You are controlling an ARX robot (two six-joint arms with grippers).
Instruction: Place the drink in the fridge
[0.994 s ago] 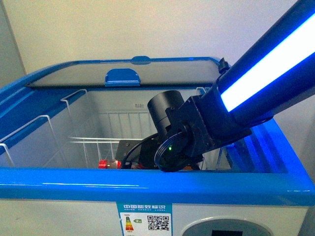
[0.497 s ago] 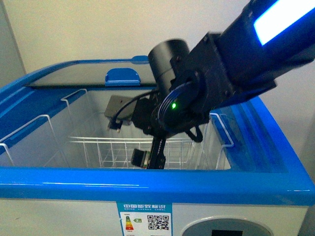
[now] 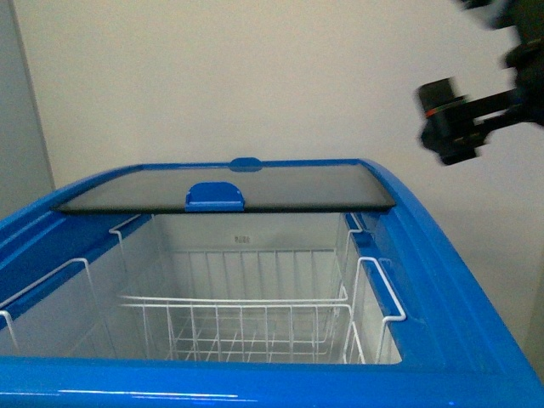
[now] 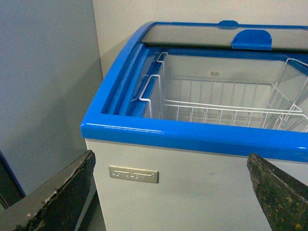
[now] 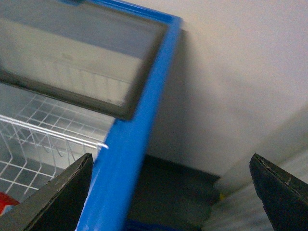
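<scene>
Both pincers stand spread with nothing between their tips: our left pincer [image 4: 175,192] hangs in front of the fridge [image 4: 202,139], low by its white front wall, and our right pincer [image 5: 173,192] is up high past the fridge's right-hand blue rim [image 5: 130,144], showing only as a dark blurred shape [image 3: 463,119] at the upper right of our front view. We see the fridge [image 3: 442,280] open, its dark glass lid [image 3: 255,189] slid to the back half, with a blue handle [image 3: 215,196] on its front edge. Inside, a white wire basket [image 3: 246,319] hangs from the side walls; from the front and from our left wrist, the part of it we can see holds nothing. In our right wrist view a small red patch [image 5: 6,204] shows down in the basket [image 5: 43,144] at the frame's edge; we take it for part of the drink, though too little shows to be certain. A small metal nameplate [image 4: 133,174] sits on the fridge's front wall.
</scene>
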